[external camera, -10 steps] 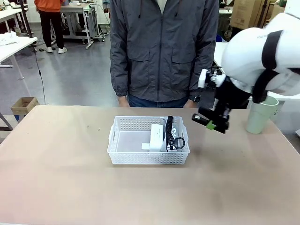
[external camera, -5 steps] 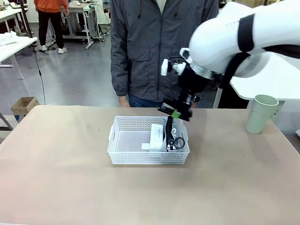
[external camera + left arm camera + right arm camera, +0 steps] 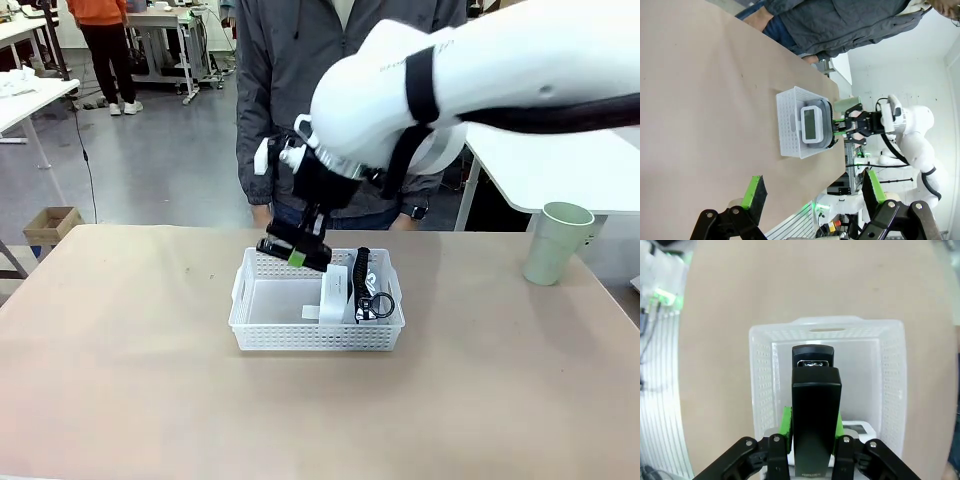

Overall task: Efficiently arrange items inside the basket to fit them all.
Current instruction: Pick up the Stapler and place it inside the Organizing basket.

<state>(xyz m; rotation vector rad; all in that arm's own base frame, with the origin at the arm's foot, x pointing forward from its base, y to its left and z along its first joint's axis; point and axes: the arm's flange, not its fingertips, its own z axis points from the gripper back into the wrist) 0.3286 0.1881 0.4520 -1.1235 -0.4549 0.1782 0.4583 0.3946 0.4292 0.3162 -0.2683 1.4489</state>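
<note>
Tabletop basket under right pincer's stapler

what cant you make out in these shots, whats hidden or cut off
Right wrist view: the stapler in the right gripper covers the basket floor behind it; the white box is cut off by the bottom edge.
Front view: the pouch is seen edge-on beside the white box, its print unreadable.
Front view: the cup hides its inside with its own wall.

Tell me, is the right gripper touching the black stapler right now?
Touching. In the right wrist view, the right gripper is shut on the black stapler, its green pads pressed against both of the stapler's sides.
</note>
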